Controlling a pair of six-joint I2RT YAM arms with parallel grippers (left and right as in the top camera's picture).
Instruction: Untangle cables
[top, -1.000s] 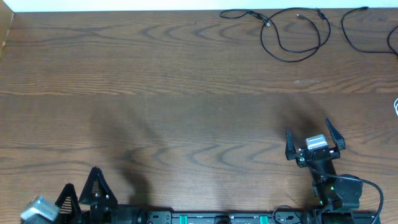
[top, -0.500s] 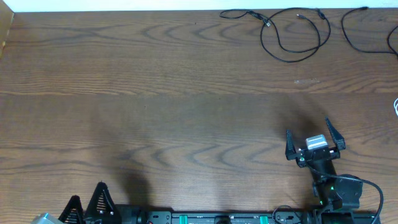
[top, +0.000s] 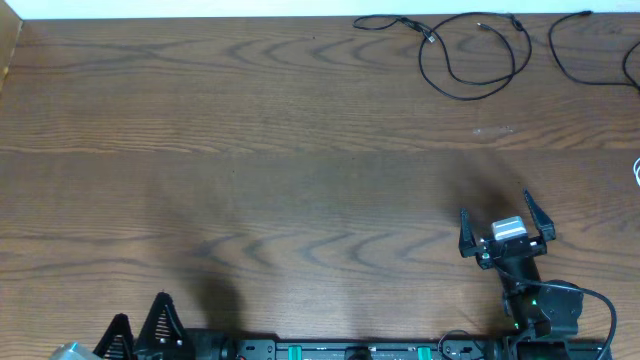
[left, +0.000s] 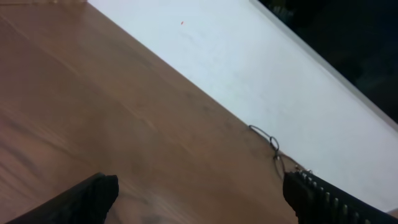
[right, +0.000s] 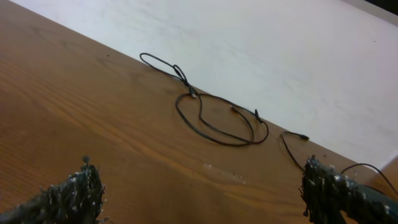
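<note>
Thin black cables (top: 470, 55) lie in loose loops at the table's far right; they show in the right wrist view (right: 214, 115) and faintly in the left wrist view (left: 267, 140). Another black cable (top: 590, 50) curves at the far right edge. A bit of white cord (top: 636, 172) shows at the right border. My right gripper (top: 505, 220) is open and empty, well short of the cables. My left gripper (top: 135, 330) is open and empty at the front left edge.
The wooden table (top: 250, 150) is bordered by a white surface (right: 280, 56) beyond its far edge. The arm bases and a black rail (top: 350, 350) sit along the near edge.
My left gripper has drawn back toward the front edge of the table. The right arm and the cables have not moved.
</note>
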